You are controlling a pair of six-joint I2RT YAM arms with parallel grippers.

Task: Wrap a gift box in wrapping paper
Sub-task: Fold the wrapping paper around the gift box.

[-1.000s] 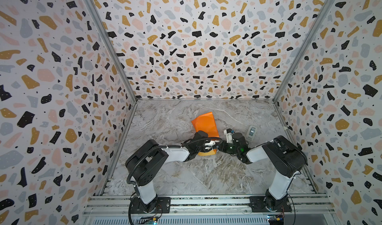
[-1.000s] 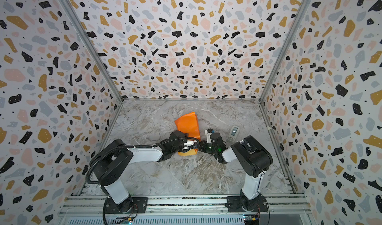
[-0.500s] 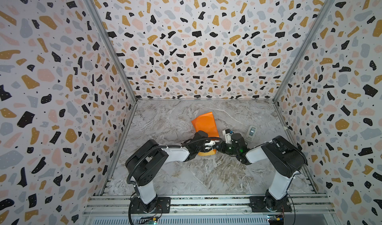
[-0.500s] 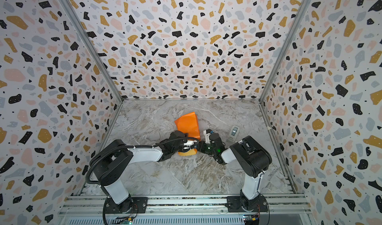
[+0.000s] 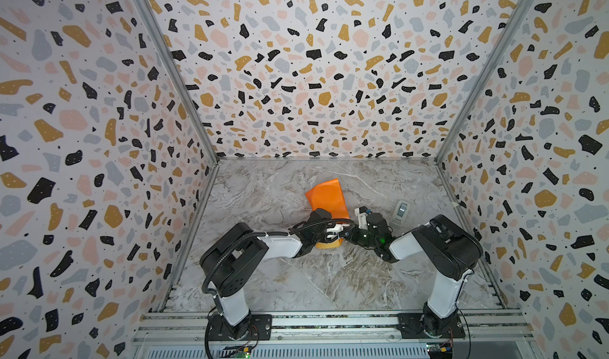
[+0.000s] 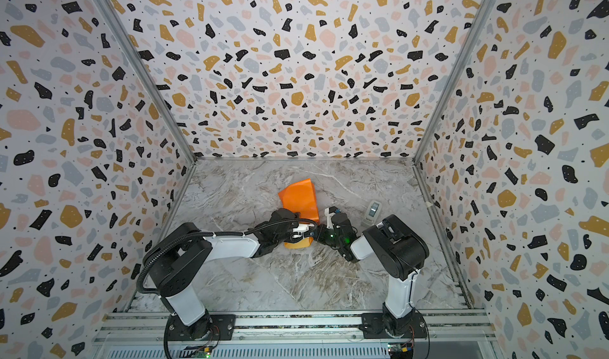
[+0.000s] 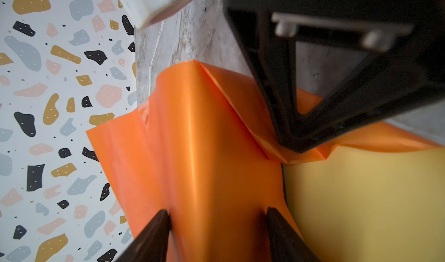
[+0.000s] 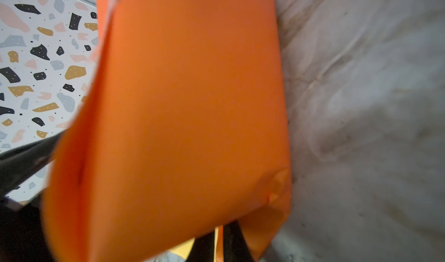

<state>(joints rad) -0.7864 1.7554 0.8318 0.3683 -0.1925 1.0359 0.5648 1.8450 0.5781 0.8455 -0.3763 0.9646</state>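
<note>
Step in hand: You are mid-fold. The large plain sheet of wrapping paper [image 5: 326, 197], bright orange on one face and mustard-yellow on the other, has one flap raised above the middle of the marbled grey worktop [image 5: 296, 284]. Its yellow face shows on the side towards the near edge.

Right hand: Your right hand [image 8: 220, 239] is pressed together on the paper. In the left wrist view its black tips pinch a creased orange corner [image 7: 296, 150].

Left hand: Your left hand [image 7: 216, 212] is partly closed. Its two dark fingers [image 7: 154, 236] rest apart on the orange face, and I judge it grips the paper-covered gift box between them.

Gift box: You cannot see the small dark navy gift box in any view. Judging by the fold, it lies under the paper between the left hand's fingers, near the middle of the worktop.

Next move: Draw the pinched corner over and flat while the left hand pins the sheet. A slack pinch would probably let the stiff flap spring back.

Containers: The gift box is the only one here, and its contents cannot be told.

Also present: A small grey-and-white device [image 5: 400, 212] lies near the right edge of the worktop, apart from the paper.
</note>
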